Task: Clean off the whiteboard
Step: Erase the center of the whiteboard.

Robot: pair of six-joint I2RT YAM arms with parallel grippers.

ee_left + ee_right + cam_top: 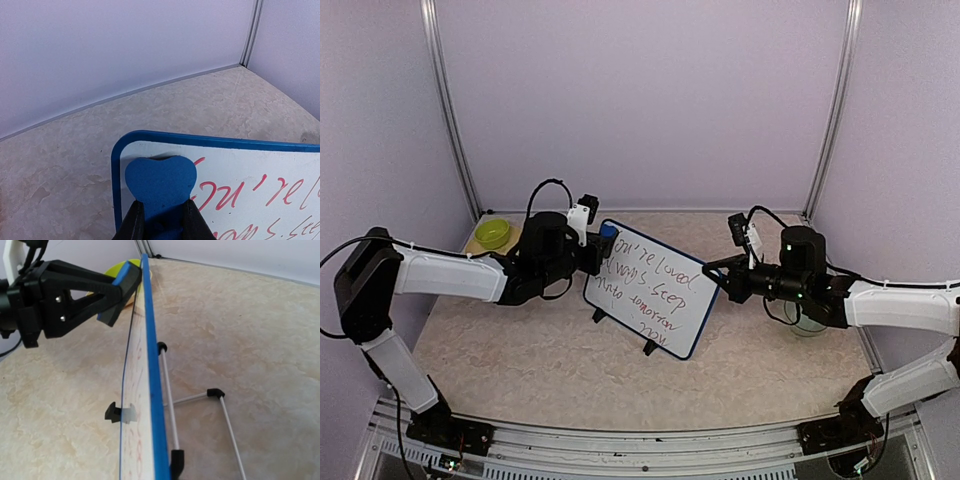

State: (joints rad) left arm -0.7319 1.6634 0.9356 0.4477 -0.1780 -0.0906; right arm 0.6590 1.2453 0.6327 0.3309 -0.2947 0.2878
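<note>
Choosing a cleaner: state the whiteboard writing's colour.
Red handwriting on the blue-framed rectangular white whiteboard, clearest in left wrist view.

Yellow-green bowl (492,234) in the far left corner of the beige marbled tabletop (520,365).

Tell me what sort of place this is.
Probably a lab robot cell: plain panel walls on metal posts enclose a marble-patterned table, with a left arm and right arm mounted at its near edge.
</note>
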